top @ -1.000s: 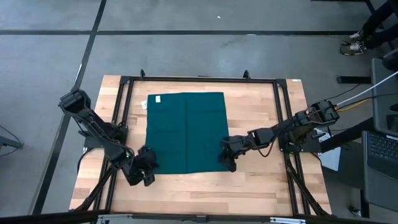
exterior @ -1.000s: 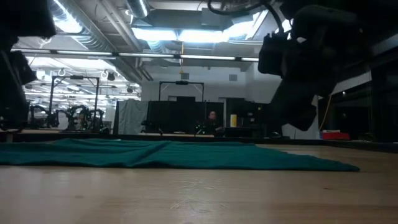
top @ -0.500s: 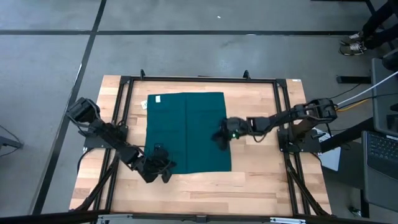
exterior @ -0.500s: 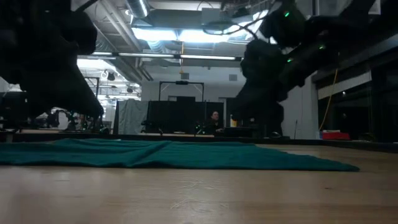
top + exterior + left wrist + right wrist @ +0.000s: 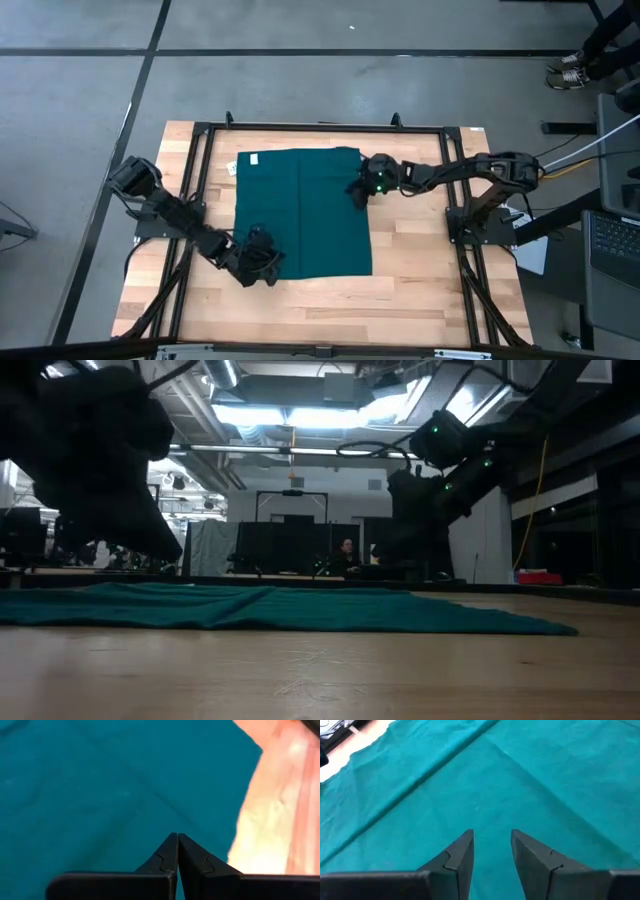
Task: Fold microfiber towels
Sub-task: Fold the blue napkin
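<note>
The dark teal towel (image 5: pixel 300 215) lies spread flat on the wooden table, its white tag (image 5: pixel 253 158) at the far left corner. It shows as a low teal strip in the low view (image 5: pixel 280 608). My left gripper (image 5: pixel 264 264) is shut and hovers over the towel's near left corner; its wrist view shows the shut fingertips (image 5: pixel 177 836) above the cloth (image 5: pixel 100 790). My right gripper (image 5: pixel 360 186) is open over the towel's right edge, near the far right corner; its wrist view shows the gap between the fingers (image 5: pixel 491 834) over the cloth (image 5: pixel 470 775).
A black metal frame (image 5: pixel 320 128) runs around the tabletop. Bare wood (image 5: pixel 320 310) lies between the towel and the near edge. A laptop (image 5: pixel 612 245) stands right of the table. A person's feet (image 5: pixel 572 68) show at the far right, and a person (image 5: pixel 343 548) is in the room behind.
My right gripper has gone from the towel's near right corner along its right edge toward the table's far edge. My left gripper has gone toward the table's right edge, over the towel's near left corner. The towel has stayed flat.
</note>
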Motion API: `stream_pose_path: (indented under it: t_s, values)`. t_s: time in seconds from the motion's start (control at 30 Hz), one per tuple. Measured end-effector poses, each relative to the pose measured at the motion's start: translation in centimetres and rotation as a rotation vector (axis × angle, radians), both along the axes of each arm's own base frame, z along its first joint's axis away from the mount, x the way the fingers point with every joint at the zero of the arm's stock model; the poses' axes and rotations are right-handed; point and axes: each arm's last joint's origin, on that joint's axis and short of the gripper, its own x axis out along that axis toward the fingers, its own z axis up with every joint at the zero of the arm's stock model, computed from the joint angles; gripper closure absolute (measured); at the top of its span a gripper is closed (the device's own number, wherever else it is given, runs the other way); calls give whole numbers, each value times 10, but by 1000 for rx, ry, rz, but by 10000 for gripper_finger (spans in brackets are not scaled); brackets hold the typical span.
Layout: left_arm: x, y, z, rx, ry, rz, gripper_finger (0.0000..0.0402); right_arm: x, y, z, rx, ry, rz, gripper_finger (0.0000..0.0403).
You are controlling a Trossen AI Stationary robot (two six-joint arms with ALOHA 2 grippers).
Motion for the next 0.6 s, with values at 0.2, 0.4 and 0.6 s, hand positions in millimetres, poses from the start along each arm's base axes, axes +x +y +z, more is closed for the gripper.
stream_pose_path:
  t_s: [0.2,0.4,0.6]
  values:
    - [5,8,0,5,3,31,399,6,-8,-15,25,42,39,271]
    - [4,12,-3,1,44,32,399,20,-11,-28,52,72,90,283]
    - [1,20,-11,2,102,75,399,19,-9,-38,95,115,119,279]
